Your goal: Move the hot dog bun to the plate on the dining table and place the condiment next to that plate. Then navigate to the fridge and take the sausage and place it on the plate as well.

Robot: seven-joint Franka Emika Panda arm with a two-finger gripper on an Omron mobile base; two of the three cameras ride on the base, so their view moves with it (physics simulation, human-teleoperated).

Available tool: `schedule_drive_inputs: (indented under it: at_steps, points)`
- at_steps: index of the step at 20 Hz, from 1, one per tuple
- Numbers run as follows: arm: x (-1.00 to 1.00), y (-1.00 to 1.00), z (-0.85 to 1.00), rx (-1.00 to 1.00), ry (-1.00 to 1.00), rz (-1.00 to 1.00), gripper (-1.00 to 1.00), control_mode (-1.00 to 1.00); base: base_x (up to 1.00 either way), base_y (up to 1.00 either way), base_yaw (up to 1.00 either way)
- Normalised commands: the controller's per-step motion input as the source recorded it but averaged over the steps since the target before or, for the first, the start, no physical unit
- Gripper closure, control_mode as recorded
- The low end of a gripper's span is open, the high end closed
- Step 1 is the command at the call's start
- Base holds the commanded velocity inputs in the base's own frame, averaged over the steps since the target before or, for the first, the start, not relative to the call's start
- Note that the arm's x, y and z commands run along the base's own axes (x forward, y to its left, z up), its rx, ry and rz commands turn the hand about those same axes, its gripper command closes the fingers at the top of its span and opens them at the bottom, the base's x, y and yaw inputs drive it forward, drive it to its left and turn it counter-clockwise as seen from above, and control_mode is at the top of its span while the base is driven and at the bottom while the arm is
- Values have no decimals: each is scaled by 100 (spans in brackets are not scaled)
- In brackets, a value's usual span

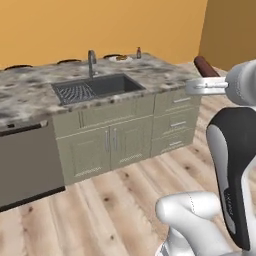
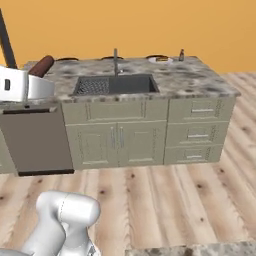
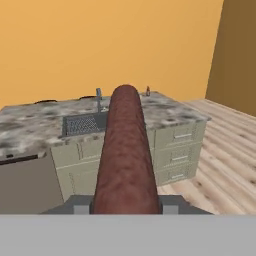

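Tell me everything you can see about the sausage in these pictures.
The sausage is a smooth, reddish-brown cylinder with a rounded end, looking like cooked meat. It is held in the gripper, which is shut on its near end, so it sticks straight out ahead of the hand. In the base views its rounded tip rises above the white hand, in the air before the counter, touching nothing else.

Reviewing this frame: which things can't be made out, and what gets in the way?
- Tool's fingertips, hand view: hidden behind the sausage.
- Plate at the counter's far edge, right base view: too small to tell what lies on it.
- Condiment bottle, left base view: too small to read.
- Sink basin floor: hidden by its rim.
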Motion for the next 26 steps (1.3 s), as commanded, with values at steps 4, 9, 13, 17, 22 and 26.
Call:
schedule_drive_inputs:
  at_steps: [4,9,13,17,22,26]
  points:
    - [0,0,0,0,0,0,100,100,99,48,-34]
    - [0,0,0,0,0,0,100,100,85,89,-19]
    - [0,0,0,0,0,0,100,100,100,10,-38]
    - [0,0,0,0,0,0,100,100,100,-50,-22]
    - [0,0,0,0,0,0,100,100,100,-88,-2]
    - [0,0,0,0,0,0,100,100,100,-95,0]
